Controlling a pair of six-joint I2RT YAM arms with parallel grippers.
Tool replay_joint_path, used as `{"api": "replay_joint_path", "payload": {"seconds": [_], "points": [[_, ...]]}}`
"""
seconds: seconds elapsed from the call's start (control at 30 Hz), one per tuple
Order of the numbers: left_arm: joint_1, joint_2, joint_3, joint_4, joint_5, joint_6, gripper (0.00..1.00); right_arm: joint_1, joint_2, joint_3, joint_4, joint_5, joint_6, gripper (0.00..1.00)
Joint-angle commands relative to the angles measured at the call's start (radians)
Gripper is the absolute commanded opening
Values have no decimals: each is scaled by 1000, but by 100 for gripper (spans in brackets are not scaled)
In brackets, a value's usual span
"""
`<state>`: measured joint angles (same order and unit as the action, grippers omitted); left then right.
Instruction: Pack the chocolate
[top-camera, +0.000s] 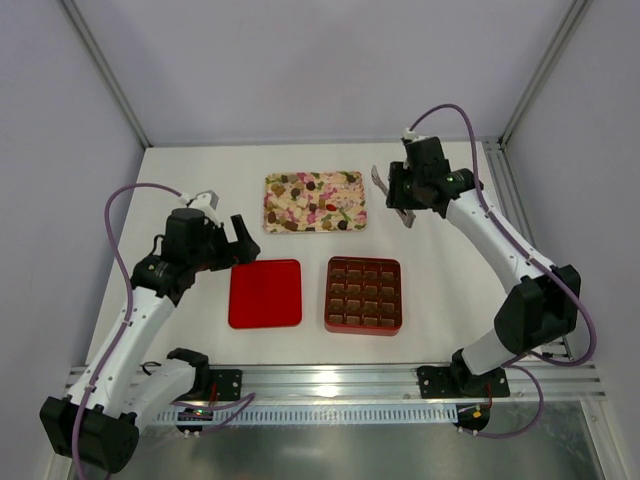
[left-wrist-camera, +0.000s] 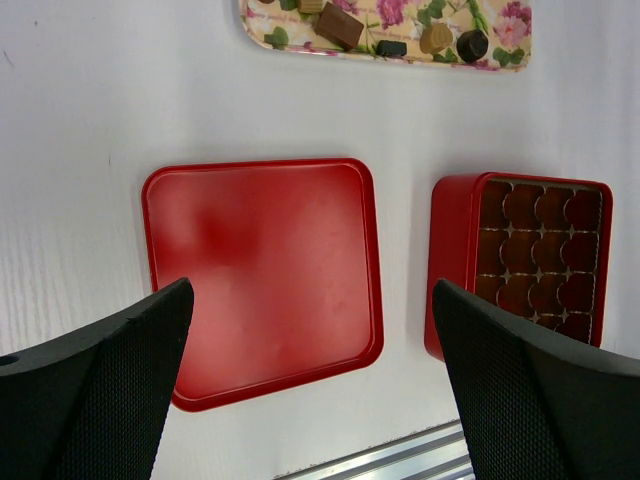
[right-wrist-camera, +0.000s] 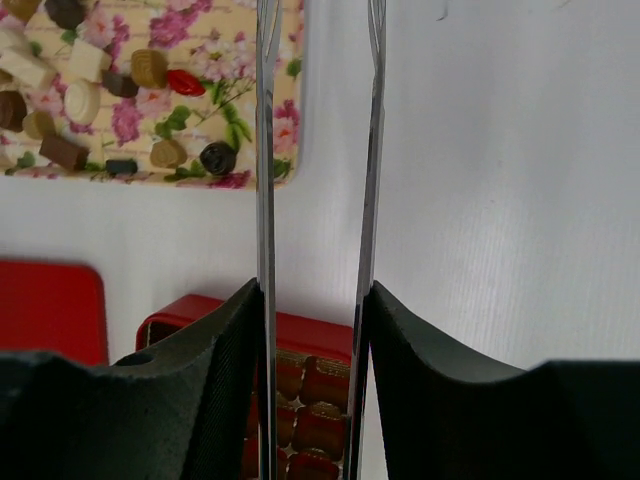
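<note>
The left gripper (top-camera: 240, 242) has its black textured fingers (left-wrist-camera: 100, 390) spread wide with nothing between them. It hangs above the white worktop (top-camera: 200, 190) at the left edge of a flat red square lid (left-wrist-camera: 260, 270), which lies with its raised rim upward. The left arm reaches up from its base with the wrist turned to the right, so that its camera looks across the lid. The right gripper (top-camera: 395, 197) has its fingers set narrow, pressed against the outer sides of a pair of thin metal tongs (right-wrist-camera: 265, 150). The two blades run forward side by side with a slim gap and nothing caught in it. Their tips run out of the wrist view. The right arm is stretched well forward and bent inward at the wrist, holding the gripper off the worktop just beside the right end of a pink-green floral rectangular tray (top-camera: 357, 180). The chocolate (top-camera: 313, 203), small dark brown, tan and cream pieces, some round and some square, lies scattered over this tray at the far middle of the worktop. Nearer the arms, just right of the lid and apart from it, sits a red square box (left-wrist-camera: 452, 260) fitted with a brown gridded insert (left-wrist-camera: 540, 260); its cells show only the glossy brown liner.
</note>
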<state>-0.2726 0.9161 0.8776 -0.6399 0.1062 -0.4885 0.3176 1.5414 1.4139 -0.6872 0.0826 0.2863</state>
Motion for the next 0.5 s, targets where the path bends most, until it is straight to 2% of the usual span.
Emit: {"api": "replay_joint_path", "payload": {"seconds": [0.0, 0.2, 0.47], "points": [[4, -6, 26, 16, -5, 10, 100, 69, -32, 23, -8, -29, 13, 47], [4, -8, 26, 14, -11, 11, 100, 170, 38, 55, 3, -43, 28, 46], [4, -10, 26, 13, -16, 11, 100, 273, 169, 207, -34, 0, 36, 43]]}}
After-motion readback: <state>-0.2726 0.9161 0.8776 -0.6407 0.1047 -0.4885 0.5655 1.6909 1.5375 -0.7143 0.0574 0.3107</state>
